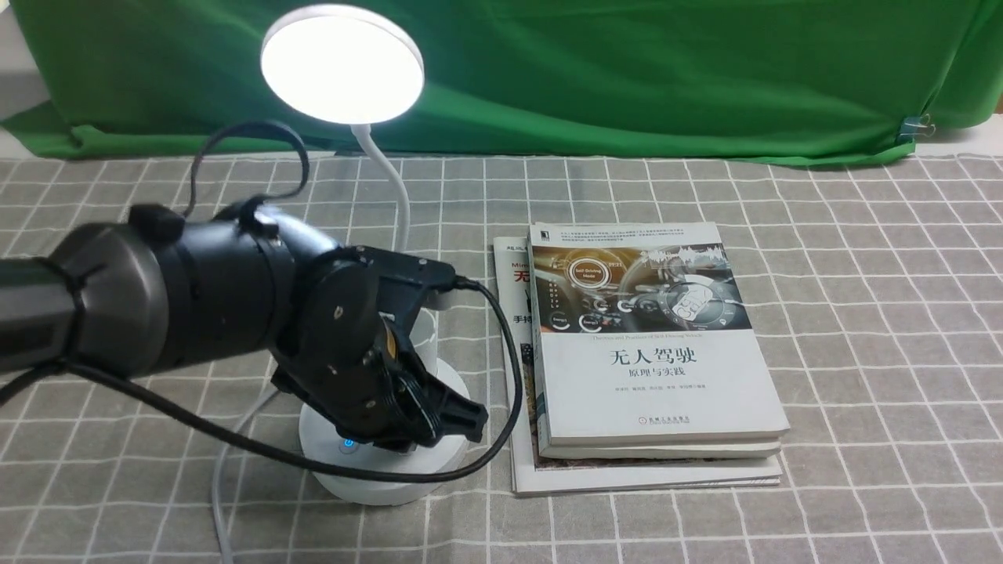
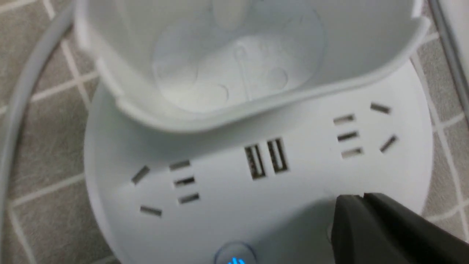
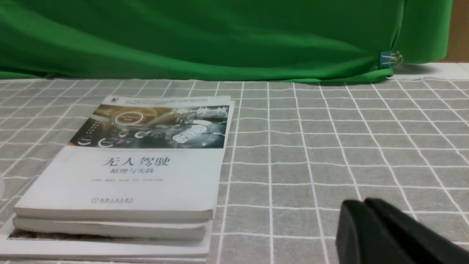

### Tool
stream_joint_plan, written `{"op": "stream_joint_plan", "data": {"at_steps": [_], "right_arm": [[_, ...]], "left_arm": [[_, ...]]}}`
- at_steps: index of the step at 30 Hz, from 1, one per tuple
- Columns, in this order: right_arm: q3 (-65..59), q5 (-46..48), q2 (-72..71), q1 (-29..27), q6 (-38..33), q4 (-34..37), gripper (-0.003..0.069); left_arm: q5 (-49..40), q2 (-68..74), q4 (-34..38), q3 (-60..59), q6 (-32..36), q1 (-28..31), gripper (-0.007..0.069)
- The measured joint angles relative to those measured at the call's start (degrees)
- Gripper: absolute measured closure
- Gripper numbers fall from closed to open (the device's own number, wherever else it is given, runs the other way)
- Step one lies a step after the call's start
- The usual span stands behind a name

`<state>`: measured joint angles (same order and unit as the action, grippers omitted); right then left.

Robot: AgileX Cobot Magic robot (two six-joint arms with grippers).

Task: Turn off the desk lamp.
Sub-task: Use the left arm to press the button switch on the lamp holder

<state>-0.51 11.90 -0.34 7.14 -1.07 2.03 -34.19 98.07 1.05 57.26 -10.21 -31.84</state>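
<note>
- Desk lamp [image 1: 388, 479] stands on the left half of the desk [image 1: 862, 352], just beside a stack of books [image 1: 650, 352] on its right, with the left arm reaching over its base.
- Nothing of the task is done yet, as far as can be seen. The disc head [image 1: 342, 63] glows bright white, and a small blue light [image 2: 234, 259] shines on the button at the near edge of the base.
- Left claw [image 2: 348, 207] has its fingers pressed together, holding nothing. Its tip is low over the base, off to one side of the lit button rather than on it. I cannot tell whether it touches the plastic.
- A faint curved edge shows under that tip. It may be a second button, but too much is hidden to be sure.
- What remains, in my judgement, is a press on the correct button and a check that the head goes dark.
- Right claw [image 3: 362, 211] is also pressed together and empty, low over bare desk and well apart from the lamp.
- The lamp's long axis runs upright, from the round base through the thin neck [image 1: 404, 207], which bends left near the top.
- The lit face of the disc tilts down and towards the robot. The sockets and buttons face the robot too, with the cup holder [image 2: 234, 73] behind them.
</note>
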Motion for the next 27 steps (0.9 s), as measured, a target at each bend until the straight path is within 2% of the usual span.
{"op": "stream_joint_plan", "data": {"at_steps": [5,19,27], "right_arm": [[0.0,0.0,0.0,0.0,0.0,0.0,0.0622],[0.0,0.0,0.0,0.0,0.0,0.0,0.0622],[0.0,0.0,0.0,0.0,0.0,0.0,0.0622]], "left_arm": [[3.67,1.23,-0.48,-0.14,0.0,0.0,0.0626],[3.89,-5.8,-0.58,-1.07,0.06,0.0,0.0626],[2.06,-4.34,-0.21,-1.15,0.1,0.0,0.0626]]}}
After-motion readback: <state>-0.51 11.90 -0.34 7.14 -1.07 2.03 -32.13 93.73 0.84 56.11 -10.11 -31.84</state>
